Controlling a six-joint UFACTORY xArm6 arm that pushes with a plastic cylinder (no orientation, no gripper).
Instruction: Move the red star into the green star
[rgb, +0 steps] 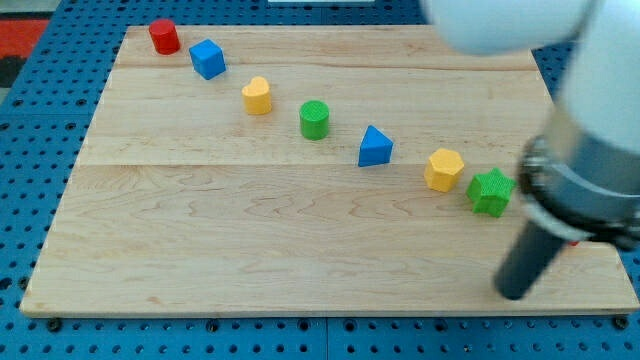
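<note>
This looks like a robotics lab or test bench. A pale wooden tabletop (300, 240) of glued planks rests on a blue perforated base plate (30, 180) with a regular grid of mounting holes, the kind used for fixing equipment. A white and grey machine arm (590, 150) fills the view's right. Small coloured blocks sit in a tidy diagonal row.

Diagonal block row (314, 119) (bare board (250, 240) below)
</note>
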